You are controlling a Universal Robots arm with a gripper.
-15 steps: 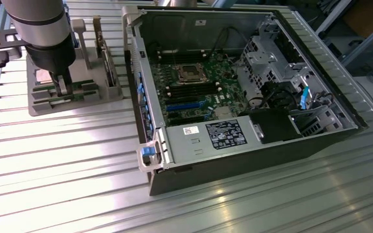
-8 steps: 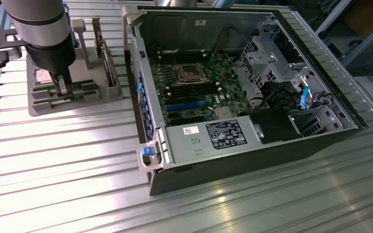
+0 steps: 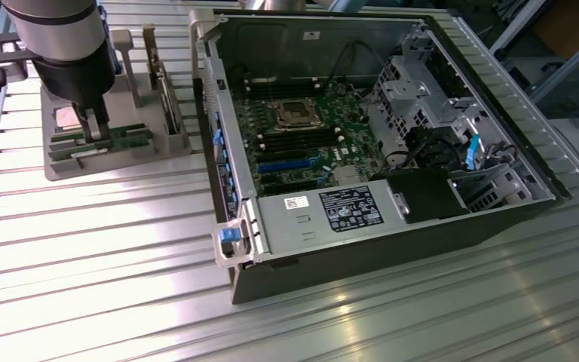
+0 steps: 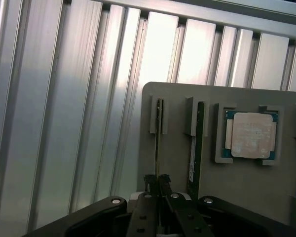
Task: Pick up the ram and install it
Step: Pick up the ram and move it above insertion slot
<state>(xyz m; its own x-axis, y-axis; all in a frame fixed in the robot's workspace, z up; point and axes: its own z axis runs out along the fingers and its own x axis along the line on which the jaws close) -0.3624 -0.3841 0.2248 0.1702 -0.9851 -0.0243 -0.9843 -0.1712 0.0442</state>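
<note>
On the exterior view's left, at the far side of the ribbed aluminium table (image 3: 88,256), a grey parts holder (image 3: 174,143) stands just beside the open computer case (image 3: 370,249). The arm reaches down over this holder. In the wrist view the gripper (image 4: 157,178) has its two dark fingers (image 4: 149,180) pressed together on the ram (image 4: 159,126), which stands on its thin edge in a slot of the holder, one end seated between two grey posts. A second stick (image 4: 200,138) stands in the neighbouring slot, parallel to the first and apart from it. It carries a small white sticker on its side, the print too small to read. Beyond that second stick, a square silver processor chip (image 4: 250,134) lies flat in its own recess; faint marks on its lid cannot be made out. An upright card with a metal bracket (image 3: 159,72) stands at the holder's edge nearest the case.

Inside the case the motherboard (image 3: 300,143) lies flat, with the processor socket (image 3: 295,113) towards the far side and dark memory slots (image 3: 295,139) just near of it. On the near side the power supply (image 3: 320,215) bears a white barcode sticker and a black label with white print, neither legible. A blue latch (image 3: 231,235) sits at the near left corner of the case.
</note>
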